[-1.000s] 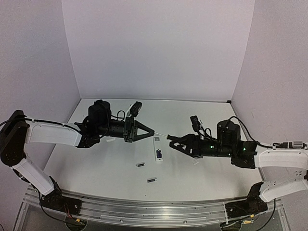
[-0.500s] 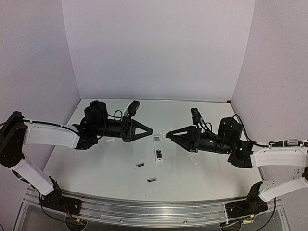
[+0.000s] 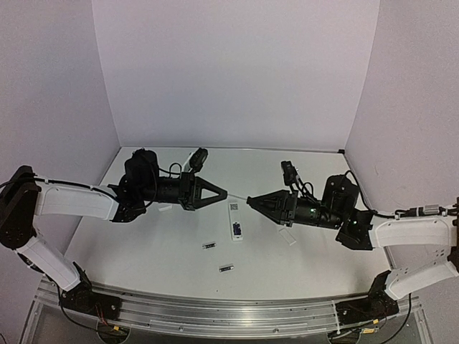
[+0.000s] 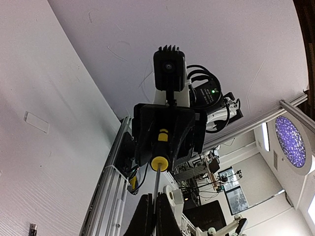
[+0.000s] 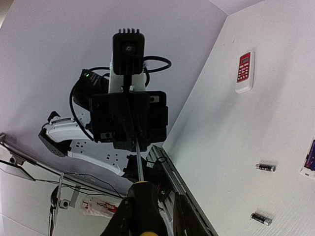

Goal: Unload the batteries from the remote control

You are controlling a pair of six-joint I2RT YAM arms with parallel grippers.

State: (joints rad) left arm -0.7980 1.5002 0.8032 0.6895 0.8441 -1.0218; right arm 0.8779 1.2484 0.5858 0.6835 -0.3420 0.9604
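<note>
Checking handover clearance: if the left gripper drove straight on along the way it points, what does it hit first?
Probably the right gripper. The left gripper points straight at it, nose to nose, pinching the shaft of the screwdriver, whose handle sits between the right gripper's jaws. Height offset is unclear from above.

**Item count, bench**

Batteries (image 3: 208, 246): 2, the second one (image 3: 226, 269) lying loose as well.
Remotes (image 3: 236, 230): 2; the other (image 5: 244, 72) has red keys.
Screwdriver (image 4: 158, 162): 1.
White cover (image 3: 287, 236): 1.
Small patterned piece (image 3: 233, 206), kind unclear: 1.
</note>
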